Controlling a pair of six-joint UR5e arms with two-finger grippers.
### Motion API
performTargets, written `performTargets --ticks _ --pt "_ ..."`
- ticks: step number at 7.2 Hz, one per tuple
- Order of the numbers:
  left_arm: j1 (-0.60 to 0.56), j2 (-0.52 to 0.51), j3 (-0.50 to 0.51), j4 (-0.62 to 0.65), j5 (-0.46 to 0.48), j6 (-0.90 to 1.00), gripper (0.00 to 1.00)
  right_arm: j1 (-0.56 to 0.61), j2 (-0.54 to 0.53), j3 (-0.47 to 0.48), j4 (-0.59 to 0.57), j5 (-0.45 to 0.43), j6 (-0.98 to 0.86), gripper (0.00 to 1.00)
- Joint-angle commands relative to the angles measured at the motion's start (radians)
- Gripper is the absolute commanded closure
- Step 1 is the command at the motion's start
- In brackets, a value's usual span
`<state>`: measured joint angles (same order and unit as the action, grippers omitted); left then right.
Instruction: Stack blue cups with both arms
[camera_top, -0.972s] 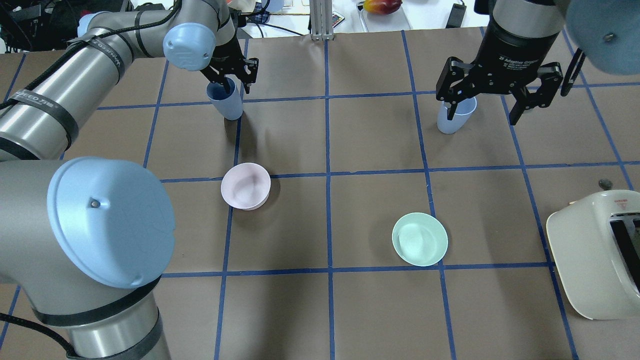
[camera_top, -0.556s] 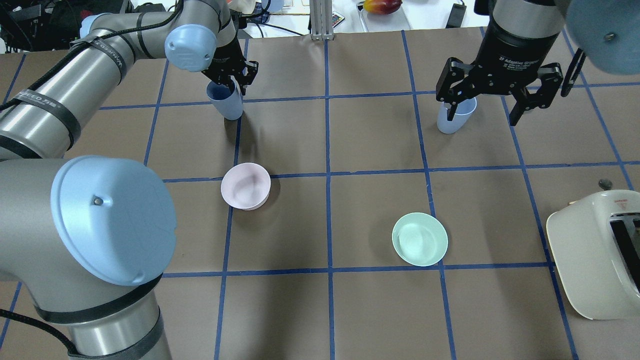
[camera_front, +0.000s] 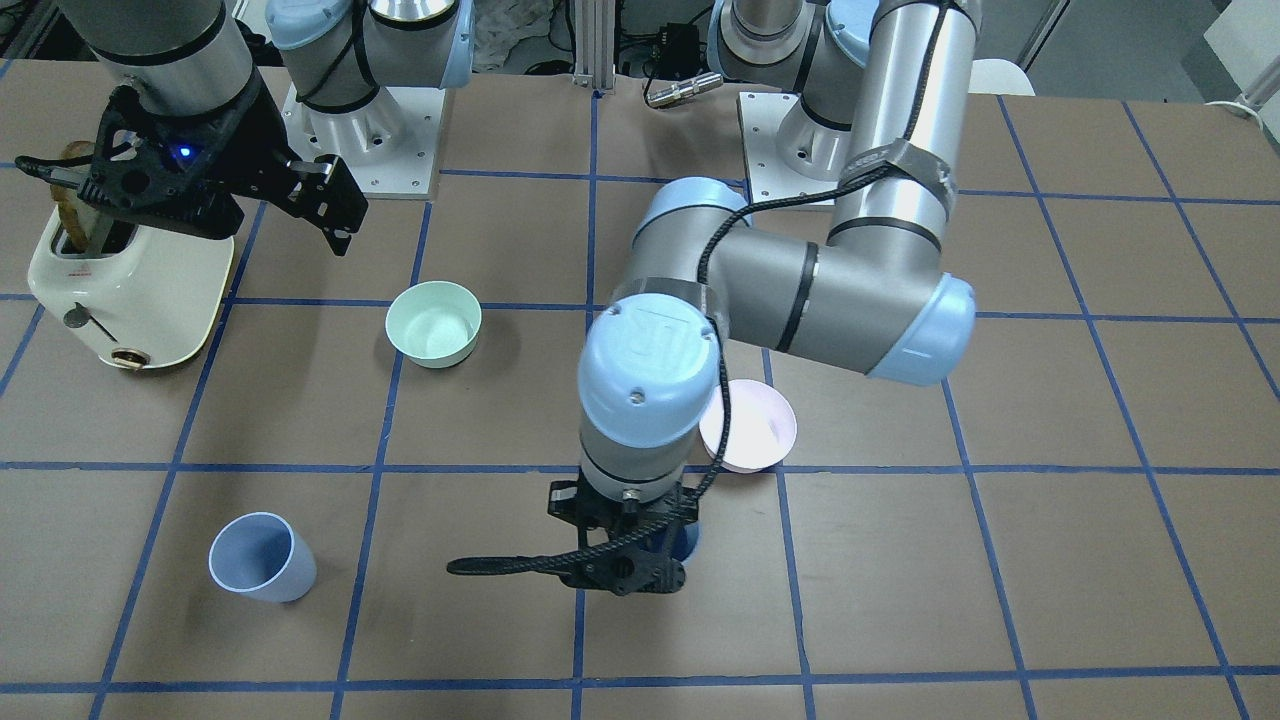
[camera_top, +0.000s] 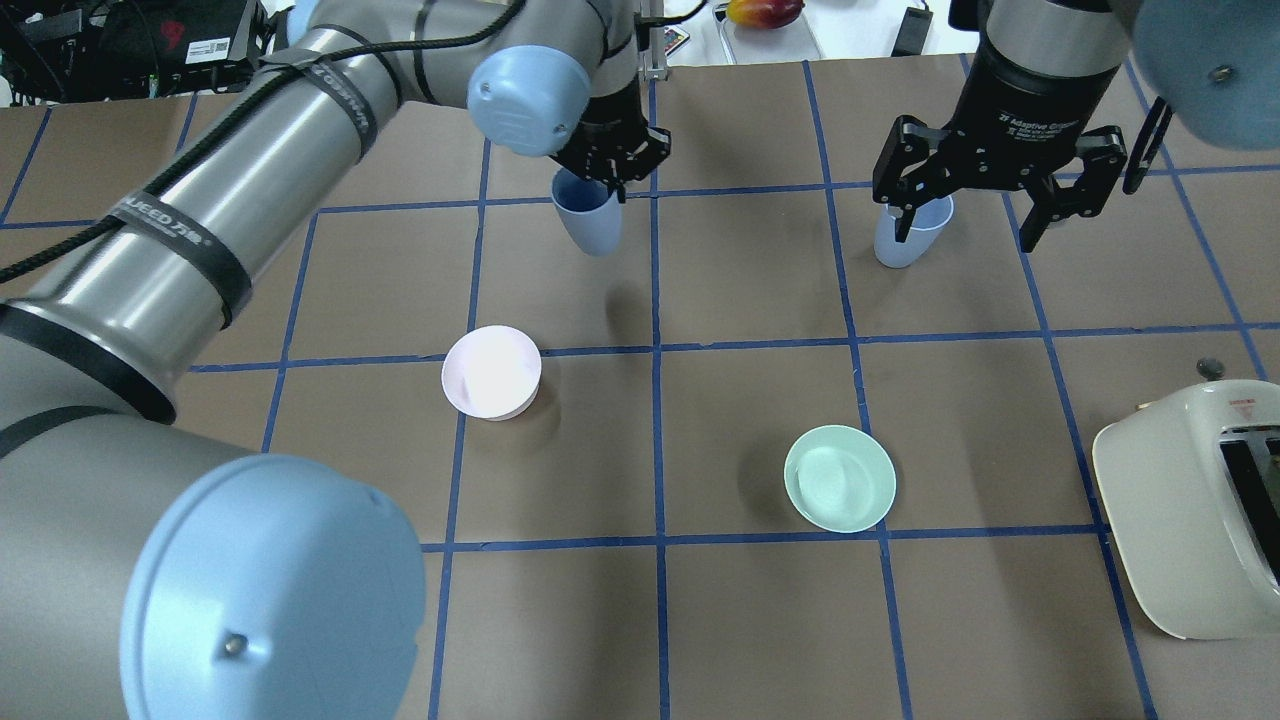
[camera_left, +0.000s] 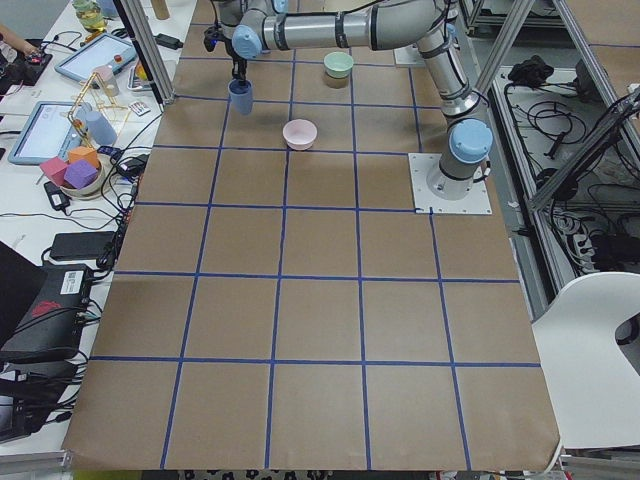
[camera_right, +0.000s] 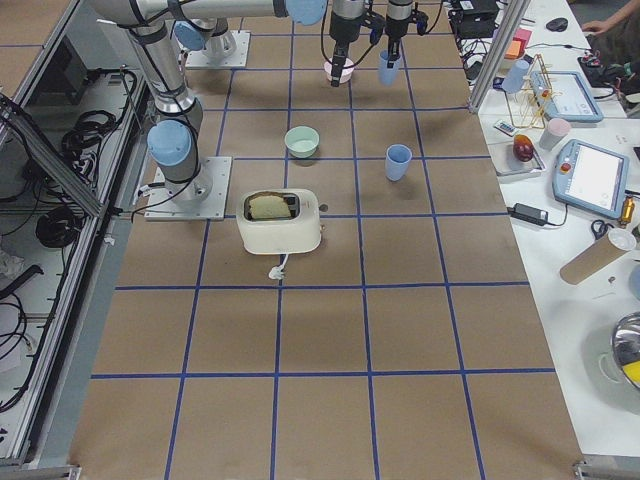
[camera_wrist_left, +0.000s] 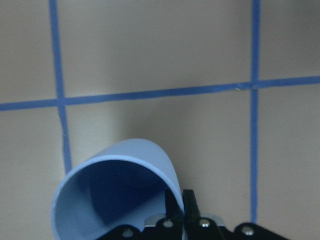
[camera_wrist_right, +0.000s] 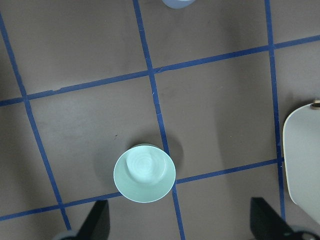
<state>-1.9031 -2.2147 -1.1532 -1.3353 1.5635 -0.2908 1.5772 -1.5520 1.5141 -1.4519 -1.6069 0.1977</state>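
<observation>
Overhead exterior view, nearest first: the pink bowl (camera_top: 492, 372) and green bowl (camera_top: 840, 478) sat untouched on the table (camera_top: 760, 620). Beyond them, the left pincer (camera_top: 607, 186) pinched the rim wall of one blue cup (camera_top: 590, 222), held tilted and, judging by its separate shadow, off the table. Carrying seemed the step in hand. Next, that cup needed levelling beside the second blue cup (camera_top: 903, 243), upright farther right, then lowering onto the table. The right pincer (camera_top: 966, 235) hung spread wide, raised, gripping nothing.
</observation>
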Motion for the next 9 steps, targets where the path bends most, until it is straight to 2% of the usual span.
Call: performTargets --ticks 1,2,3,4,5,6,8,9 --pt "-0.082 -0.007 -0.064 0.01 0.006 -0.102 1.0 -0.061 0.007 0.0 -0.012 0.004 -0.032 0.0" --pt "-0.082 -0.013 -0.107 0.059 0.006 -0.102 1.0 -0.139 0.01 0.0 -0.009 0.002 -0.097 0.0" --pt "-0.082 -0.014 -0.149 0.106 0.001 -0.105 0.61 -0.193 0.041 -0.006 -0.022 0.018 -0.137 0.0" --pt "-0.083 -0.007 -0.164 0.138 -0.002 -0.107 0.01 -0.2 0.106 -0.006 -0.139 0.021 -0.162 0.0" --pt "-0.077 0.018 -0.155 0.137 0.0 -0.096 0.0 -0.201 0.186 -0.033 -0.263 0.009 -0.167 0.0" --pt "-0.054 0.059 -0.129 0.069 -0.02 -0.088 0.0 -0.201 0.235 -0.07 -0.307 0.018 -0.181 0.0" --pt "0.028 0.186 0.019 -0.323 -0.046 -0.006 0.0 -0.201 0.363 -0.101 -0.408 0.021 -0.331 0.0" --pt "0.083 0.249 0.044 -0.391 -0.028 0.014 0.0 -0.201 0.412 -0.103 -0.442 0.019 -0.331 0.0"
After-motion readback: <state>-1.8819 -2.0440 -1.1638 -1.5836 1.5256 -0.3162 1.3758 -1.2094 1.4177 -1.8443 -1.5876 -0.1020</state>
